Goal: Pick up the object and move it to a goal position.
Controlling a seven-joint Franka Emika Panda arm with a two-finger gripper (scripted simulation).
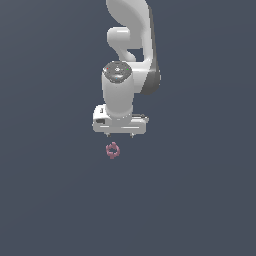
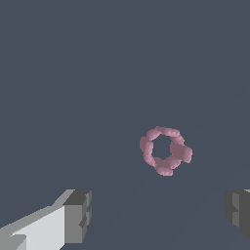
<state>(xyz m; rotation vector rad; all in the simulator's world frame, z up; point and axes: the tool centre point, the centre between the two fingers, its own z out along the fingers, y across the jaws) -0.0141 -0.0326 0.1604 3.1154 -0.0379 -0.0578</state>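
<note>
The ring [image 1: 113, 150] lies flat on the dark surface [image 1: 200, 200], just beyond the tool [image 1: 120, 135] in the exterior view and a little toward that view's left of the tool's middle. In the wrist view the ring [image 2: 165, 150] is seen apart from both fingers [image 2: 78, 216], lying between their lines but not yet between the pads. The tool [image 2: 158, 215] is spread wide and holds nothing; its jaws stand far further apart than the ring is broad.

The ring is judged to be very light, being far smaller than the tool. Its outline is knobbly, a chain of small lumps round a central hole, and it renders as stiff rather than soft, though this cannot be confirmed from the pictures. The lumpy rim is likely to offer uneven contact, so a pad may seat on a bump and let the ring twist or skip aside. Because it is so light, a nudge from one finger before the other arrives could push it along the surface.

Hold is best taken across the full outer width, with the fingers lowered close to the surface and the ring centred between them. No goal marker is visible.
</note>
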